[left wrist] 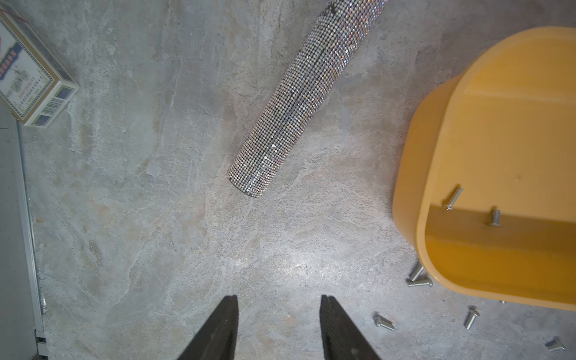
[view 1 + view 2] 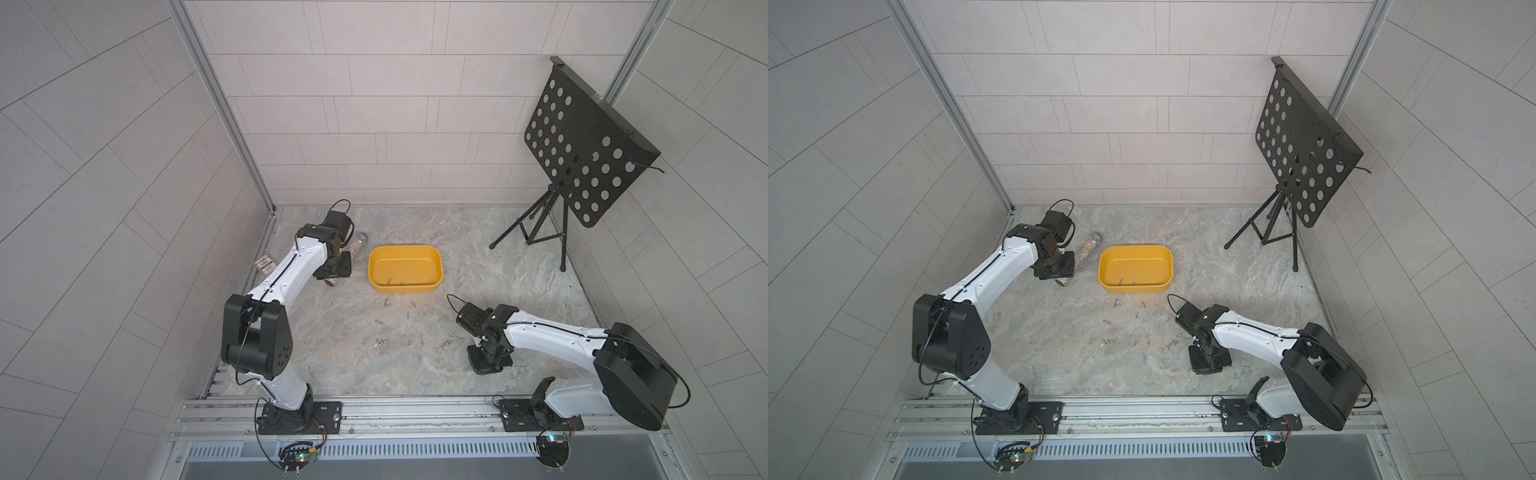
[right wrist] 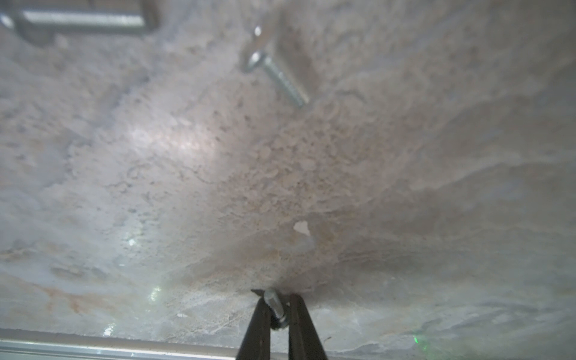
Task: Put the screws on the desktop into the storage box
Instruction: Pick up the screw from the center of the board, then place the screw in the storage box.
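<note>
Down at the near right of the bench (image 2: 498,257), my right claw (image 3: 276,296) is squeezed narrow on a screw (image 3: 276,307). The wrist view shows it lodged lengthwise between the two dark fingers (image 3: 260,318), tips right down at the marble surface. Whether they touch it, I can't tell. Just ahead lies another loose screw (image 3: 277,79), with a blurred neighbour at its head.

Over on the other side, my left claw (image 1: 279,299) hangs half-spread above bare bench, nothing between its fingers.

Now the storage box (image 2: 403,287): yellow, mid-bench toward the back wall, well apart from my right claw and near my left. Two screws (image 1: 452,198) already lie inside, against its near wall. The rest of the screws (image 2: 381,342) are scattered across the bench between the box and my right claw. A pair of screws (image 1: 419,279) sits just beside the box's near corner, and more are strung out toward the front.

A glittery tube (image 1: 299,103) lies on its side between my left claw and the box, clear of the box. A red-and-white card box (image 1: 31,81) sits at the left edge. A black perforated stand (image 2: 582,141) on a tripod fills the far right corner.
</note>
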You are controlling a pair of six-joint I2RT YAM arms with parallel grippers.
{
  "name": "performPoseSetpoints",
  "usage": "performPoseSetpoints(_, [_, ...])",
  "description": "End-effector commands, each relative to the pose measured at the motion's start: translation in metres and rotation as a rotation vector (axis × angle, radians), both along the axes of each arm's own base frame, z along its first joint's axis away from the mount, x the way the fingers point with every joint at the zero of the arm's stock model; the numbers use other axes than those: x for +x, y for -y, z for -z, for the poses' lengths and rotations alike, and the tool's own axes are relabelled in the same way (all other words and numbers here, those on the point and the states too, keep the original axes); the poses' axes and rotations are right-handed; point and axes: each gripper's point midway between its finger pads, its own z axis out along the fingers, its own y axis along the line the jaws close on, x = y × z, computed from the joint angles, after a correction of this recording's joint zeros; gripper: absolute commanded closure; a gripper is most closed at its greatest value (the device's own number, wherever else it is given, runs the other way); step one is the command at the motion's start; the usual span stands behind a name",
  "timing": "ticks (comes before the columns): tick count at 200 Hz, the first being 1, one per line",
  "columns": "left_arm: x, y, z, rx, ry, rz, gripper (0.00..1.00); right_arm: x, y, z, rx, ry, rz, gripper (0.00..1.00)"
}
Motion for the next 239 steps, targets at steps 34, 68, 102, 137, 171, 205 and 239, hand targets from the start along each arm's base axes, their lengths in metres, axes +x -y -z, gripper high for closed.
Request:
performPoseSetpoints(34, [-0.003, -0.006, 0.0, 0.016, -0.007, -0.002, 0.51, 0.005, -0.004, -0.005, 0.006, 0.018, -0.012, 0.93])
performPoseSetpoints(68, [-0.003, -0.006, 0.0, 0.014, -0.007, -0.002, 0.51, 0.01, -0.004, -0.016, 0.004, 0.04, -0.022, 0.95])
performPoseSetpoints(102, [-0.003, -0.007, -0.001, 0.017, -0.004, -0.003, 0.51, 0.015, -0.005, -0.03, 0.001, 0.067, -0.03, 0.97])
performPoseSetpoints(137, [-0.003, -0.007, -0.002, 0.016, 0.0, -0.004, 0.51, 0.022, -0.006, -0.046, 0.002, 0.097, -0.041, 0.97])
performPoseSetpoints(171, [-0.003, -0.008, -0.002, 0.016, 0.0, -0.005, 0.51, 0.038, -0.013, -0.069, 0.009, 0.152, -0.067, 0.98])
performPoseSetpoints(205, [-0.003, -0.008, -0.003, 0.016, 0.005, -0.007, 0.51, 0.061, -0.031, -0.081, 0.024, 0.182, -0.097, 0.98])
performPoseSetpoints(239, [-0.003, -0.01, -0.002, 0.011, 0.003, -0.012, 0.51, 0.093, -0.052, -0.098, 0.043, 0.242, -0.127, 0.99])
